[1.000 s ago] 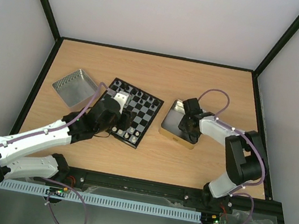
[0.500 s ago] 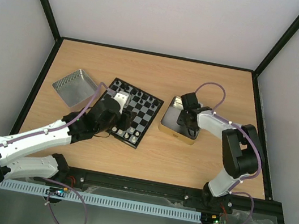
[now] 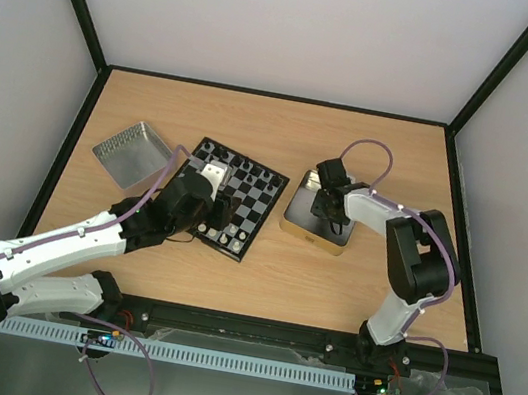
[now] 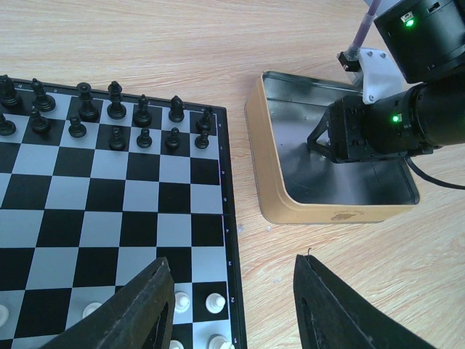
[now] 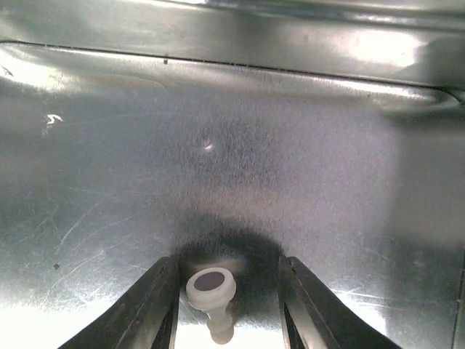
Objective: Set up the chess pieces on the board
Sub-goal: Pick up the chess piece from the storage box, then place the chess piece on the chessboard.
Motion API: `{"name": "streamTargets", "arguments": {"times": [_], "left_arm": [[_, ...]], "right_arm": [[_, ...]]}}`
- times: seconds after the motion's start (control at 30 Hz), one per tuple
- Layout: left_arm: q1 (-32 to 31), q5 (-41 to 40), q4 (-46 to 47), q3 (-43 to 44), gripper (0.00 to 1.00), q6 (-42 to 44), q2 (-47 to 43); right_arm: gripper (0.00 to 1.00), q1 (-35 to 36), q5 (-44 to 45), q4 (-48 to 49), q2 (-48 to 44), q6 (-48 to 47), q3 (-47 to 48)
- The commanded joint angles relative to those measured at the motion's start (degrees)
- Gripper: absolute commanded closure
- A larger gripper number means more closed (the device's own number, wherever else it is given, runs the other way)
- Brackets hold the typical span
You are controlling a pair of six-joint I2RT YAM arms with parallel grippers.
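R claw (image 5: pixel 229 265) down inside the tin (image 5: pixel 218 145), jaws part-open around a lone white piece (image 5: pixel 211 287); L claw (image 4: pixel 232 309) spread wide, holding nothing, low over the board (image 4: pixel 109 211).

R side: the piece sits btwn the two fingers w/ a gap each side, so not pinched; its round base faces the wrist cam. The gold-walled tin stands just right of the board, not touching it. L side: fingers hang over the board's near right corner, beside the white pieces (image 4: pixel 196 299) on the near rows. Black pieces (image 4: pixel 109 116) fill the two far rows; the mid squares are bare. A silver tray (image 3: pixel 132 152) lies on the table (image 3: pixel 285 130) left of the board, well apart from the tin.
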Motion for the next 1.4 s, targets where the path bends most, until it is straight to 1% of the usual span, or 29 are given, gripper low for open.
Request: {"name": "streamTargets", "arguments": {"times": [0.0, 0.33, 0.5, 0.63, 0.8, 0.9, 1.03, 1.1, 1.17, 1.27, 1.37], "left_arm": [[0.31, -0.31, 0.63, 0.7, 0.53, -0.08, 0.13], [0.3, -0.19, 0.68, 0.66, 0.53, -0.31, -0.05], [0.28, -0.19, 0.63, 0.6, 0.53, -0.31, -0.12], [0.31, -0.22, 0.8, 0.48, 0.53, -0.53, -0.32], [0.32, 0.09, 2.63, 0.14, 0.52, -0.97, -0.2], [0.31, 0.69, 4.94, -0.07, 0.49, -1.35, 0.11], [0.28, 1.8, 9.54, -0.15, 0.43, -2.14, 1.1], [0.3, 3.25, 12.03, -0.16, 0.4, -2.46, 1.81], [0.24, 4.89, 14.82, -0.2, 0.35, -3.14, 2.64], [0.11, 8.36, 20.52, -0.84, 0.3, -4.05, 4.62], [-0.22, 11.89, 24.91, -0.82, 0.27, -5.18, 7.84]], "right_arm": [[0.65, 0.24, 1.8, 1.01, 1.06, -0.75, 1.38], [0.82, 0.23, 1.75, 1.93, 1.7, 0.08, 0.54], [0.87, 0.2, 2.0, 3.3, 0.49, 1.48, -0.19], [0.89, 0.2, 0.95, 5.99, -3.63, 4.06, -1.92], [0.89, 0.2, -4.92, 10.79, -12.07, 14.25, -4.92], [0.89, 0.2, -11.43, 16.17, -17.44, 21.84, -8.05], [0.89, 0.29, -21.85, 28.11, -23.35, 37.25, -14.57], [0.89, 0.49, -25.48, 34.97, -26.27, 45.98, -18.55], [0.89, 0.93, -26.85, 39.71, -29.48, 52.82, -21.76], [0.89, 1.3, -28.08, 41.3, -32.91, 59.43, -24.77], [0.89, 1.35, -28.59, 42.92, -36.34, 66.35, -27.52]]}}
